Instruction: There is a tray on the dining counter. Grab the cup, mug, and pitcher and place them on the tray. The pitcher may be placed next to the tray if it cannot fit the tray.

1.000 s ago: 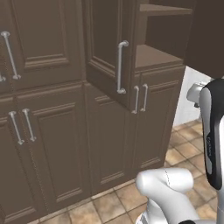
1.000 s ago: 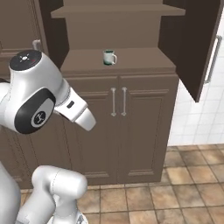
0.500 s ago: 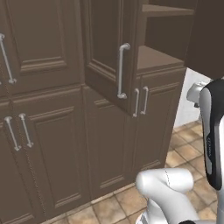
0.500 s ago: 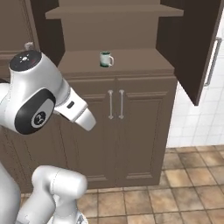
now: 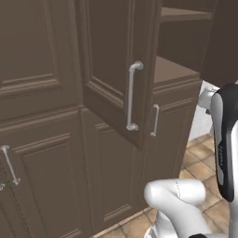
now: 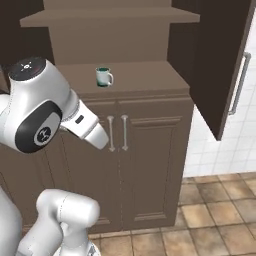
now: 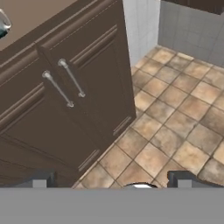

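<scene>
The mug [image 6: 103,77], teal with a white band and handle, stands on the brown shelf [image 6: 140,77] of an open wall cabinet, above a pair of lower doors. A sliver of it shows at the top left edge of the hand view as the mug [image 7: 2,22]. My gripper [image 7: 111,180] is open, with its fingertips [image 7: 39,180] wide apart and nothing between them. It hangs well below and out from the mug, looking down at the lower doors and the floor. The tray, cup, pitcher and dining counter are out of view.
An open cabinet door [image 6: 220,65] with a metal handle juts out on the right, and another open door [image 5: 116,69] on the left. Shut lower doors [image 6: 117,150] carry two vertical handles. Tan floor tiles [image 6: 220,210] and a white tiled wall [image 6: 225,145] lie to the right.
The whole picture has shifted, so the base has driven. The cabinet looks nearer, and the mug sits further left in the right base view. The gripper stays open.
</scene>
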